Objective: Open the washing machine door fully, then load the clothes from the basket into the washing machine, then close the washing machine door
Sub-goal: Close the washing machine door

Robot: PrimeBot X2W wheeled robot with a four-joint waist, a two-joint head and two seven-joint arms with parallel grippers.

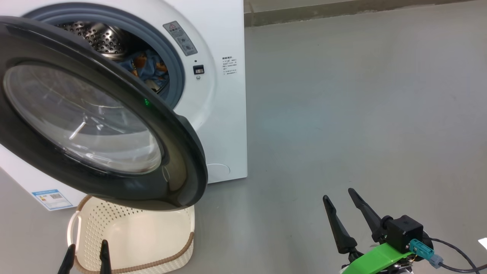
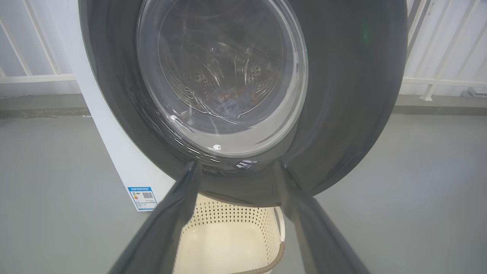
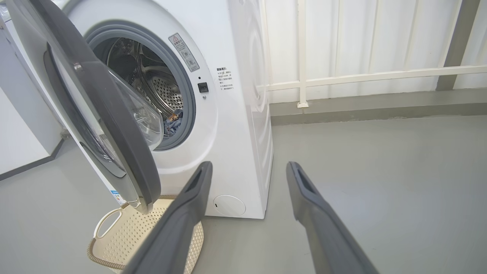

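One washing machine point(image 1: 224, 125) is standing with its door point(image 1: 179, 152) hanging ajar over the basket point(image 1: 133, 236), which is showing bare. Bear-print clothes point(image 1: 148, 68) are lying in the drum point(image 1: 99, 38). Loading is looking done and closing is coming due. The left gripper point(image 1: 87, 245) and right gripper point(image 1: 338, 195) are both gaping, carrying nothing; one is needing to push the door shut.

The black-rimmed washing machine door point(image 1: 95, 114) is swung open at the left, above the far end of the cream basket point(image 1: 99, 217), whose bare bottom is exposed. Blue bear-printed clothes point(image 1: 148, 70) are seen inside the white washing machine point(image 1: 224, 114).
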